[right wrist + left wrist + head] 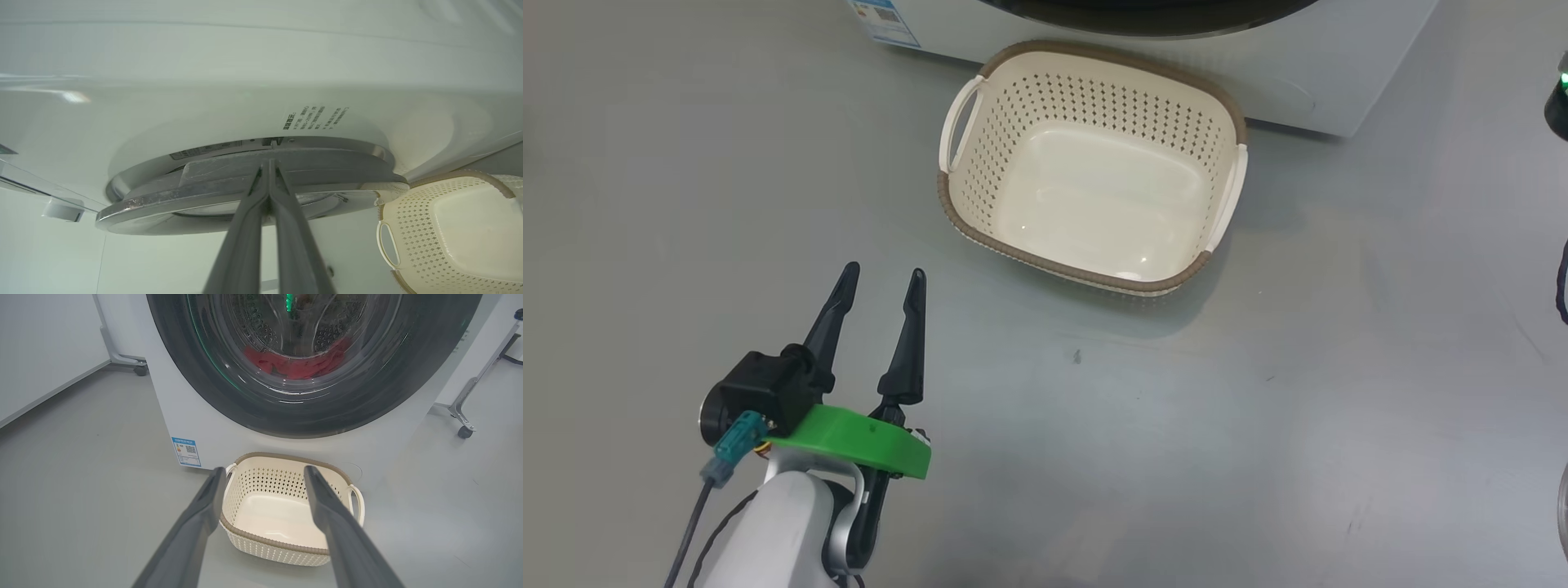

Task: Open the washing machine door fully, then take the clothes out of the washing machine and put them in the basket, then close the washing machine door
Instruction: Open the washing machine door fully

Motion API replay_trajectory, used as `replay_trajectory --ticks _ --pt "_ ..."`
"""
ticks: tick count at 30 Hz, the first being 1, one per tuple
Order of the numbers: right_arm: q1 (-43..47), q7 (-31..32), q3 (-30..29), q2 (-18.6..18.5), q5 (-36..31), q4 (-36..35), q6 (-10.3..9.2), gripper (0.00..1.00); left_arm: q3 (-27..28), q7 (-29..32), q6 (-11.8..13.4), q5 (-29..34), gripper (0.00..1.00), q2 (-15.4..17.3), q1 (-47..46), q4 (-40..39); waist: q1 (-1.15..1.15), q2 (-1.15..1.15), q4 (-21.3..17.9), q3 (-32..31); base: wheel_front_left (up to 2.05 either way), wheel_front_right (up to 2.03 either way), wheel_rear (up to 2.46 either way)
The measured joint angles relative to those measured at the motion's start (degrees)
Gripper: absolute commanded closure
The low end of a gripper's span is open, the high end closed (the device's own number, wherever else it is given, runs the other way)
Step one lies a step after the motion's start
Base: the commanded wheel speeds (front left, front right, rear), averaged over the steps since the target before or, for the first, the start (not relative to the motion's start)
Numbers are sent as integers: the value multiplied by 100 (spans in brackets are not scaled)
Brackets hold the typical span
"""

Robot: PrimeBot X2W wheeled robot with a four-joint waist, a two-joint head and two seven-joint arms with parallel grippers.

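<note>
- You have one washing machine (196, 416) on the grey floor (1258, 408). The head view cuts it off above its lowest strip, where one blue label (882, 20) sits at a lower corner.
- There is one door (204, 388), round and black-rimmed, standing slightly ajar at the machine's front. Its top is cut off in the left wrist view.
- One heap of red clothes (302, 365) lies low in the drum, behind the door's glass. Reflections blur it, so you cannot count the pieces.
- One basket (1013, 147) sits on the floor just in front of the machine, below the door, with its bare bottom showing.
- There are two grippers. Your left gripper (884, 273) hovers over the floor, near the basket but apart from it, fingers spread wide and gripping nothing.
- Your right gripper (268, 165) has its fingers pressed together, tips at the door's edge, which is seen edge-on from close up. You cannot tell whether they touch it or catch anything there.
- Two castored frame legs (463, 430) stand one on each side of the machine, both cut off.
</note>
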Motion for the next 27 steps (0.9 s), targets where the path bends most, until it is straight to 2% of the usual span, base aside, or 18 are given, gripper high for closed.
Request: replay_trajectory --ticks 13,27 --pt "-960 331 134 -76 -14 918 0 100 -94 0 51 -110 0 -20 -109 4 0 0 307 220 0 0 0" --pt "-1730 437 94 -81 -2 1738 0 100 -142 0 125 -214 0 -30 -112 49 0 0 455 293 0 0 0"
